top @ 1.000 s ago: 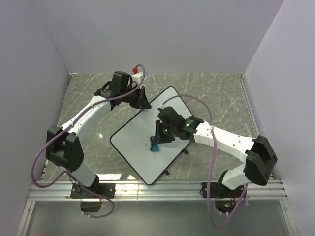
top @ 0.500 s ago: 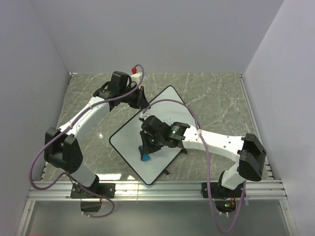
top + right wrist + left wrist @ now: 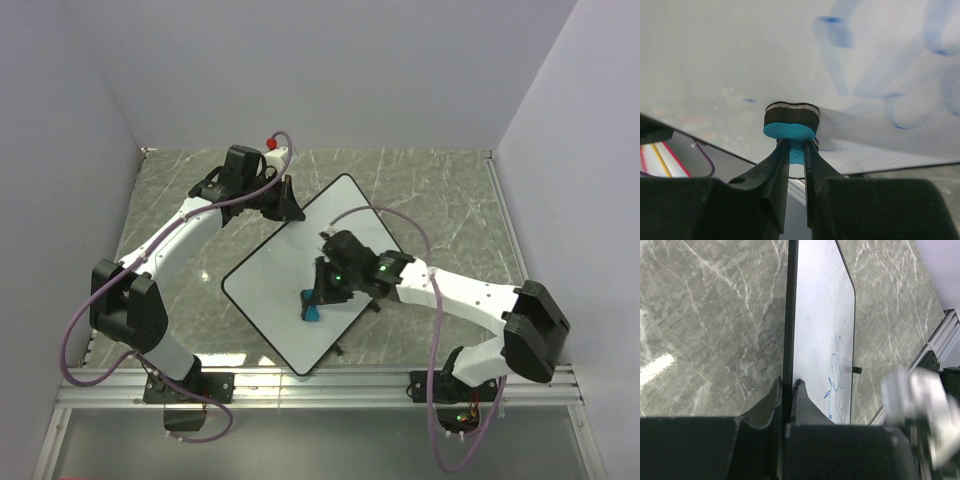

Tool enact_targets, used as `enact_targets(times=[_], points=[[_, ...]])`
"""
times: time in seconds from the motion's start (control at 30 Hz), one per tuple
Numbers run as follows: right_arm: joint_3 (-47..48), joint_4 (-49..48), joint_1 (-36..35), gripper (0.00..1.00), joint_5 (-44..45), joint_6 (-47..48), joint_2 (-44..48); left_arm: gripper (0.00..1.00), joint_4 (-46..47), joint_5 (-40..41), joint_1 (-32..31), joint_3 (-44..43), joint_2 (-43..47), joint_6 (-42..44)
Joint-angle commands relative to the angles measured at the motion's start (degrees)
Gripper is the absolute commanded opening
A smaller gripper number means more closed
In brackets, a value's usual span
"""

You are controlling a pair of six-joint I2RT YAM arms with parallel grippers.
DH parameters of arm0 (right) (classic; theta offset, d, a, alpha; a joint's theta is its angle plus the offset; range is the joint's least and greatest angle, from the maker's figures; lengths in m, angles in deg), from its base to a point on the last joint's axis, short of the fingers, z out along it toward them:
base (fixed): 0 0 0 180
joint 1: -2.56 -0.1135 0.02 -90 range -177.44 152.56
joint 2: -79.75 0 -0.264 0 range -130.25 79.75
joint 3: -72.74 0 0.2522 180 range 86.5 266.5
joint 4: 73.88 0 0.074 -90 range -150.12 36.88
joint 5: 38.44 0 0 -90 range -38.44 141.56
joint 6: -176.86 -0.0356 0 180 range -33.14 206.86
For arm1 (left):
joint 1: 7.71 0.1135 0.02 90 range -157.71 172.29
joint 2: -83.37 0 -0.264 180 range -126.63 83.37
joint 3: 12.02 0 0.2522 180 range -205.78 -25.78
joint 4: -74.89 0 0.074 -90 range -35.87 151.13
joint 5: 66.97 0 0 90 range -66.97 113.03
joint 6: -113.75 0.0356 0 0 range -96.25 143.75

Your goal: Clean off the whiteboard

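Observation:
The whiteboard (image 3: 275,290) lies tilted on the marble table; it also shows in the left wrist view (image 3: 820,315) and the right wrist view (image 3: 740,55). Blue scribbles (image 3: 837,375) remain on it, smeared ones (image 3: 890,95) in the right wrist view. My left gripper (image 3: 290,208) is shut on the board's black rim (image 3: 789,315) at its upper left edge. My right gripper (image 3: 318,298) is shut on a small blue eraser (image 3: 313,312), whose dark felt pad (image 3: 791,116) presses against the board's surface.
The grey marble table (image 3: 440,200) surrounds the board. An aluminium rail (image 3: 320,385) runs along the near edge. Grey walls stand on three sides. Two small black clips poke out at the board's lower right rim.
My right gripper with the eraser swept left and down across the board, then came back right to the middle. The scribble near the eraser has faded. The left arm stayed put.

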Motion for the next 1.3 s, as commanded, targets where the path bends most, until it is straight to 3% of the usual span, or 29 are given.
enact_targets(times=[0.0,0.17,0.43,0.77,1.27], points=[[-8.71,-3.63,6.30,0.00,8.21,-3.85,0.27,0.00,-0.93,5.39,0.24,-0.08,2.50,2.71],[-7.85,-3.54,5.95,0.00,8.83,-3.42,0.19,0.00,-0.66,5.48,0.24,0.28,2.67,2.71],[-1.18,-14.00,1.73,0.00,-1.79,0.62,2.57,0.00,-0.40,5.30,0.24,0.63,2.76,2.71],[10.78,-10.23,2.17,0.00,-2.95,1.77,-4.99,0.00,-0.75,5.83,0.24,0.72,2.85,2.89],[-12.49,-7.94,2.00,0.00,3.38,0.36,2.29,0.00,-0.57,6.36,0.50,0.63,2.76,3.06]])
